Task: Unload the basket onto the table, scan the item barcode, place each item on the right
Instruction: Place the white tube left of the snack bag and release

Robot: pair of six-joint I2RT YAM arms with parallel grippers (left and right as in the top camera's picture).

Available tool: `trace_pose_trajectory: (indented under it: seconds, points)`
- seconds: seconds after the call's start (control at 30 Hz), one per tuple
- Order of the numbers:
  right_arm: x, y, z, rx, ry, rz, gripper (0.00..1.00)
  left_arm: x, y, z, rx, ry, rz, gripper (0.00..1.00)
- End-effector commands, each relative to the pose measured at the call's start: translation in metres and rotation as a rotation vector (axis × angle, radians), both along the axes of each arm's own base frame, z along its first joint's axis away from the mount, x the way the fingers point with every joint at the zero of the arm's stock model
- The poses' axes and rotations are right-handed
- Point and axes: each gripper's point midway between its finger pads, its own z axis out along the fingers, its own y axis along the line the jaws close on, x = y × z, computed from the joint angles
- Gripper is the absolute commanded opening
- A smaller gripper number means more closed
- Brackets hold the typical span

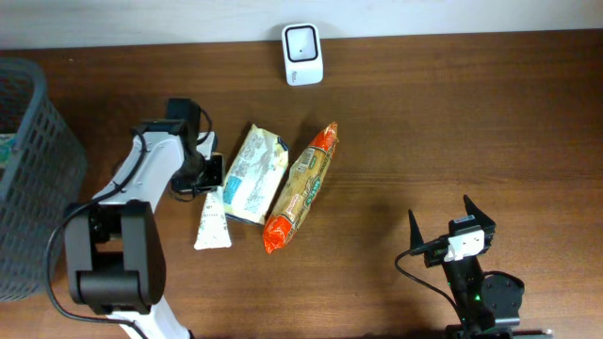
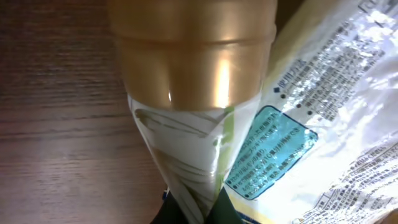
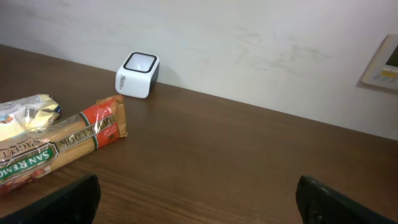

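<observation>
Tube [image 1: 212, 224] with a gold cap is held tilted left of centre off the tabletop, its end seemingly pinched in the closed left gripper [image 1: 212, 179]. Scanner [image 1: 302, 54] sits at the far edge. Scanning is not yet done. Right gripper [image 1: 441, 212] is wide open and holds nothing.

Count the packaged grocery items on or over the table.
3: white gold-capped tube leftmost, pale yellow plastic packet in the middle, orange spaghetti packet rightmost. The grey basket may hide more.

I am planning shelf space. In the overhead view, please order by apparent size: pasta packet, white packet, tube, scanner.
Largest: pasta packet and white packet, about alike, one longer, one wider.
Then: scanner.
Smallest: tube, but the left claw covers its top, so the last two are unsure.
</observation>
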Motion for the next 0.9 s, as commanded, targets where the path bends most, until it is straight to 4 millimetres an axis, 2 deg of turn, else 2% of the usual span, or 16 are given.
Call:
trace_pose_trajectory:
  seconds: [0.0,0.03,0.13,0.17,0.2,0.27,0.37,0.47,0.53,0.6,0.63,0.7,0.77,0.8,0.83,0.87]
  points:
    - [0.000,-0.001,-0.003,0.012,0.006,-0.003,0.99,-0.015,-0.045,-0.001,-0.072,0.028,-0.057,0.00]
    - [0.000,-0.001,-0.003,0.012,0.006,-0.003,0.98,-0.017,-0.055,-0.001,-0.072,0.026,-0.085,0.00]
    - [0.000,-0.001,-0.003,0.012,0.006,-0.003,0.99,-0.018,-0.058,-0.001,-0.068,0.026,-0.097,0.24]
    - [0.000,-0.001,-0.003,0.012,0.006,-0.003,0.99,-0.017,-0.055,-0.002,-0.047,0.025,-0.096,0.68]
    - [0.000,-0.001,-0.003,0.012,0.006,-0.003,0.98,-0.017,-0.047,-0.001,-0.005,0.026,-0.094,0.97]
    - [0.000,-0.001,-0.003,0.012,0.006,-0.003,0.99,0.000,-0.028,0.035,0.124,-0.005,-0.087,0.99]
    - [0.000,-0.001,-0.003,0.012,0.006,-0.003,0.99,0.052,-0.016,0.153,0.173,-0.229,-0.043,0.99]
    - [0.000,-0.001,-0.003,0.012,0.006,-0.003,0.99,0.088,0.014,0.301,0.184,-0.616,-0.027,0.99]
    - [0.000,-0.001,-0.003,0.012,0.006,-0.003,0.99,0.083,0.081,0.390,0.305,-0.856,0.146,0.99]
    - [0.000,-0.001,-0.003,0.012,0.006,-0.003,0.99,0.056,0.163,0.435,0.376,-0.968,0.405,0.99]
    - [0.000,-0.001,-0.003,0.012,0.006,-0.003,0.99,0.033,0.217,0.443,0.451,-0.973,0.597,0.99]
    - [0.000,-0.001,-0.003,0.012,0.006,-0.003,0.99,-0.003,0.286,0.432,0.540,-0.903,0.780,0.99]
    - [0.000,-0.001,-0.003,0.012,0.006,-0.003,0.99,-0.027,0.334,0.397,0.573,-0.780,0.900,0.99]
    - [0.000,-0.001,-0.003,0.012,0.006,-0.003,0.99,-0.031,0.348,0.381,0.582,-0.729,0.912,0.99]
    - [0.000,-0.001,-0.003,0.012,0.006,-0.003,0.99,-0.032,0.367,0.354,0.608,-0.655,0.879,0.99]
    - [0.000,-0.001,-0.003,0.012,0.006,-0.003,0.99,-0.024,0.374,0.337,0.602,-0.629,0.799,0.99]
